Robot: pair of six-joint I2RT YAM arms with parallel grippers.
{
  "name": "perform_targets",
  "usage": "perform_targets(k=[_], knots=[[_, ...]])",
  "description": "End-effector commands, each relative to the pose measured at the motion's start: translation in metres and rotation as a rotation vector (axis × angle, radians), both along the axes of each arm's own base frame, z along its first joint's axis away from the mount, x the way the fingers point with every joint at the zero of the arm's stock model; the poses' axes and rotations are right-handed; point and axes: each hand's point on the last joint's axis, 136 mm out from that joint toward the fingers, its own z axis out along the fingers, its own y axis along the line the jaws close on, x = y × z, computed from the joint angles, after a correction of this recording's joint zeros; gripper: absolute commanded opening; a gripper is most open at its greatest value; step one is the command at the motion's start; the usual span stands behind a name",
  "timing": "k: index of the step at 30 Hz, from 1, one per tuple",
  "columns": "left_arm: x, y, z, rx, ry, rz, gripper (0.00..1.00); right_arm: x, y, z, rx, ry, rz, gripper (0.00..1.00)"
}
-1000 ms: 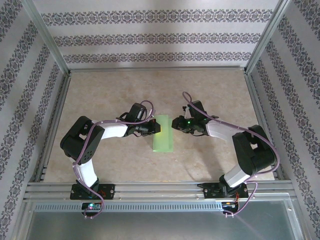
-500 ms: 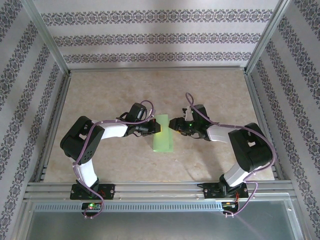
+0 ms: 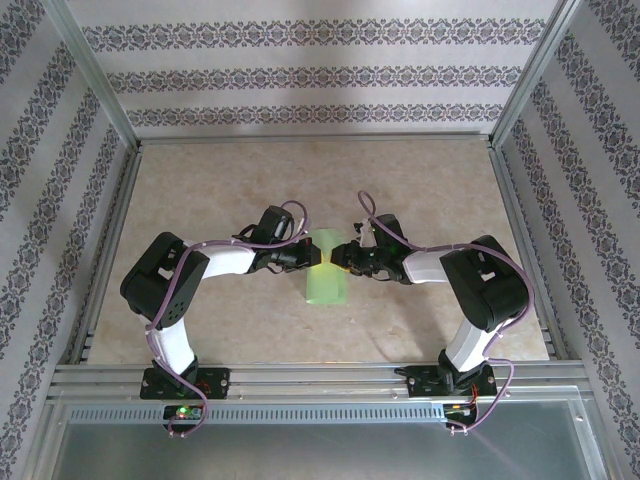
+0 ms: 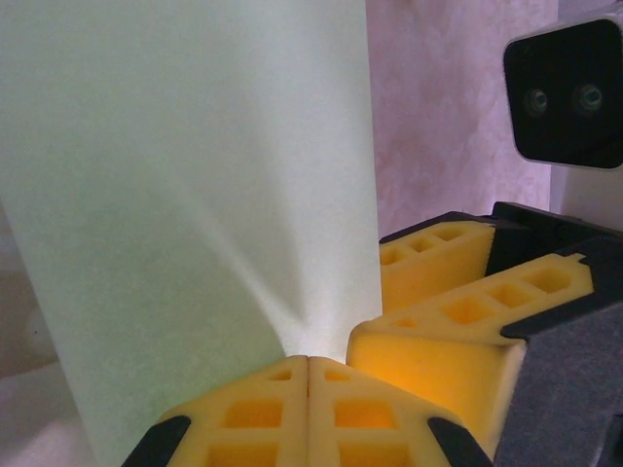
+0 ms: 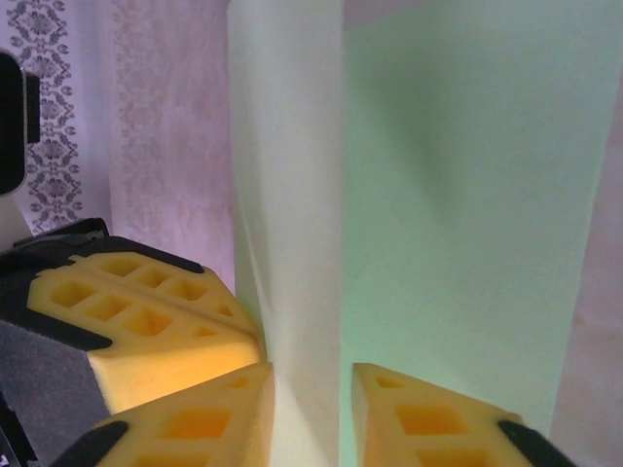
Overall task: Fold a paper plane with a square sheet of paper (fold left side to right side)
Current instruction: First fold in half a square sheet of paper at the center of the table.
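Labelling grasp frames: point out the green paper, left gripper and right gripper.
green paper [image 3: 326,288], top view, near half
left gripper [image 4: 308,362], left wrist view, where fingertips meet
right gripper [image 5: 311,379], right wrist view, between its fingertips

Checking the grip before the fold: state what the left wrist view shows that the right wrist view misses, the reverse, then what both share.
Left wrist adds: the left end effector shut, pads meeting on the green paper, which puckers at the pinch; a camera housing at top right. Right wrist adds: the right end effector with pads apart, a raised paper layer standing in the gap; patterned wallpaper at left. Both: the green paper close up, with the other end effector's yellow pads beside it.
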Motion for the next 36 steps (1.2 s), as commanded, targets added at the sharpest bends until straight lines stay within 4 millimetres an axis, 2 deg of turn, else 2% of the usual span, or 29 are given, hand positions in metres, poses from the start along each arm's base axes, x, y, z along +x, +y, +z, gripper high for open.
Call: perform_targets(k=[1,3,4,6,8,11,16,21,26,36], knots=[[0.001,-0.009,0.009,-0.012,-0.025,-0.016,0.03,0.0,0.001,-0.001,-0.003,-0.013,0.004,0.17],[0.002,-0.008,0.014,-0.016,-0.04,-0.008,0.06,0.0,-0.001,-0.004,-0.013,-0.007,-0.002,0.06],[0.002,-0.007,0.017,-0.02,-0.05,-0.005,0.07,0.0,-0.001,-0.005,-0.018,-0.006,-0.004,0.05],[0.003,-0.004,0.025,-0.015,-0.075,0.012,0.15,0.001,-0.003,-0.006,-0.039,-0.008,-0.01,0.04],[0.003,0.003,0.03,0.006,-0.095,0.039,0.27,0.001,-0.005,-0.007,-0.06,-0.015,-0.015,0.03],[0.003,0.016,0.032,0.062,-0.119,0.085,0.34,0.003,-0.008,-0.009,-0.089,-0.018,-0.017,0.03],[-0.003,0.035,0.022,0.163,-0.109,0.113,0.44,0.003,-0.011,-0.014,-0.128,-0.009,-0.021,0.03],[-0.007,0.036,0.006,0.208,-0.057,0.109,0.49,0.002,-0.012,-0.017,-0.151,-0.009,-0.018,0.03],[-0.006,0.032,-0.002,0.226,-0.039,0.103,0.55,0.003,-0.011,-0.016,-0.154,-0.012,-0.015,0.04],[-0.013,0.022,-0.017,0.276,0.005,0.061,0.57,0.003,-0.009,-0.016,-0.157,-0.006,0.002,0.04]])
